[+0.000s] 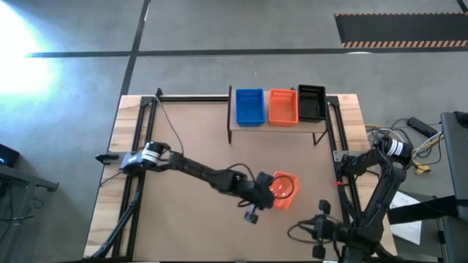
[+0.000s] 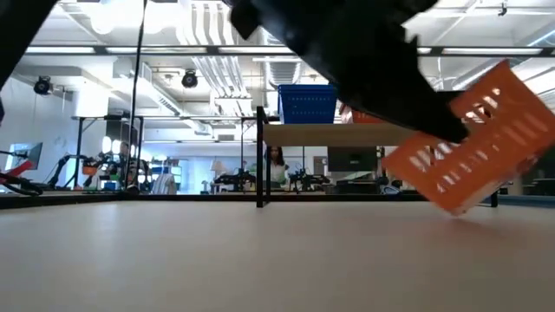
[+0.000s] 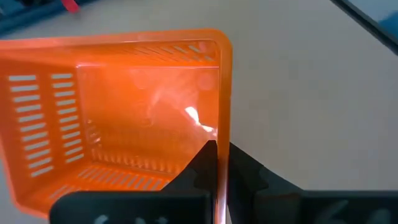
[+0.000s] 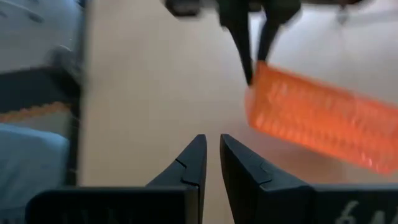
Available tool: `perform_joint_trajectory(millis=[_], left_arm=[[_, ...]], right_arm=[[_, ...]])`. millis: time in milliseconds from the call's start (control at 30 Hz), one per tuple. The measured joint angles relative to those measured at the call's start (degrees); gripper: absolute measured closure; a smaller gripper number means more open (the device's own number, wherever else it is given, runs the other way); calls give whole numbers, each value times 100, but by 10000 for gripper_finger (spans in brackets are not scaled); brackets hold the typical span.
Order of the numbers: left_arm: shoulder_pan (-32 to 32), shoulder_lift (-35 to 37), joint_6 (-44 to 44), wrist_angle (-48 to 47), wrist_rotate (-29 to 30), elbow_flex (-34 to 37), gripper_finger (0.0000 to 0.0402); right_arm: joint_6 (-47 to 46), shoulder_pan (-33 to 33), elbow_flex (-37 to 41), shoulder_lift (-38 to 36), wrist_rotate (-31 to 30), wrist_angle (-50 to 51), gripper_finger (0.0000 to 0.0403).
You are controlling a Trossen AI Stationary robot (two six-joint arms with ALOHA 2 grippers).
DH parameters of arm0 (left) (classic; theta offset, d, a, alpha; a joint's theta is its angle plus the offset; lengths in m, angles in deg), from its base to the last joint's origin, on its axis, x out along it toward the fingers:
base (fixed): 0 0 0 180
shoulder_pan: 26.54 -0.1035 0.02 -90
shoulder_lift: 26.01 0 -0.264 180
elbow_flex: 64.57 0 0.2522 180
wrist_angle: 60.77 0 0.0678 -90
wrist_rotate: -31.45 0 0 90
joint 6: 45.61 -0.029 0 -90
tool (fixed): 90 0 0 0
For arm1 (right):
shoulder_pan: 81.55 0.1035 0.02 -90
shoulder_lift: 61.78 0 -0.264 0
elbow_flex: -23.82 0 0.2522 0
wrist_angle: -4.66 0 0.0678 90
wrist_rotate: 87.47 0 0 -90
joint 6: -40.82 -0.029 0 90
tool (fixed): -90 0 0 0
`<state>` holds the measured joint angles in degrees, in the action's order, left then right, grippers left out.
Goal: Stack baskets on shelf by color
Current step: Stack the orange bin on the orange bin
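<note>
My left gripper [image 1: 269,191] is shut on an orange perforated basket [image 1: 285,190] over the table's near right part. In the low view the orange basket [image 2: 477,143] hangs tilted. The shelf [image 1: 232,130] stands at the far edge. It carries a blue basket [image 1: 249,107], an orange one [image 1: 284,107] and a black one [image 1: 311,103] side by side. My right gripper [image 4: 212,148] is moving near the table's near right corner, shut and touching nothing. My left gripper pinches the orange basket's side wall at its rim [image 3: 222,127], one finger [image 3: 202,165] inside the basket and one [image 3: 245,165] outside. The fingers come from above, slanting down. The basket is tilted, its low corner [image 2: 455,208] close above the table.
Black frame rails [image 1: 139,146] run along the table's left and right sides. My right arm [image 1: 373,197] is folded at the near right corner, with cables [image 1: 409,157] beside it. Bare tabletop [image 1: 190,139] lies between the held basket and the shelf.
</note>
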<state>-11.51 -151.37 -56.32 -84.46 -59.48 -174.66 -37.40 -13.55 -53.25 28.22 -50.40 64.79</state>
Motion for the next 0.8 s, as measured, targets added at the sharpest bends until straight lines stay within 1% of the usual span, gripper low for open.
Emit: perform_joint_trajectory(millis=[100, 167, 233, 400, 500, 567, 600, 667, 733, 800], left_arm=[[-92, -176, -1, 23, -1, -282, 396], [-135, -195, -3, -6, -6, -328, 380], [-161, -201, -1, 81, -42, -342, 354], [-158, -126, 128, 8, -78, -342, 267], [-107, 199, 502, -234, -80, -344, 224], [-44, 527, 797, -668, -69, -325, 206], [0, 658, 909, -833, -47, -266, 201], [119, 976, 1017, -1084, 200, 3, 196], [251, 1230, 1085, -1216, 809, 412, 195], [398, 1554, 1302, -1221, 1568, 969, 195]], right_arm=[[-765, -1, -50, 160, 246, 616, 365], [-925, -2, 6, 247, 255, 559, 365], [-927, -2, 86, 333, 253, 539, 365], [-1078, -59, 147, 428, 242, 548, 365], [-1181, -212, 130, 423, 242, 539, 365], [-1147, -390, 88, 422, 270, 448, 364], [-1027, -515, 81, 418, 391, 361, 363], [-621, -826, 81, 417, 741, 26, 354], [-62, -1196, 80, 417, 1112, -337, 338], [425, -1534, 18, 417, 1387, -470, 315]])
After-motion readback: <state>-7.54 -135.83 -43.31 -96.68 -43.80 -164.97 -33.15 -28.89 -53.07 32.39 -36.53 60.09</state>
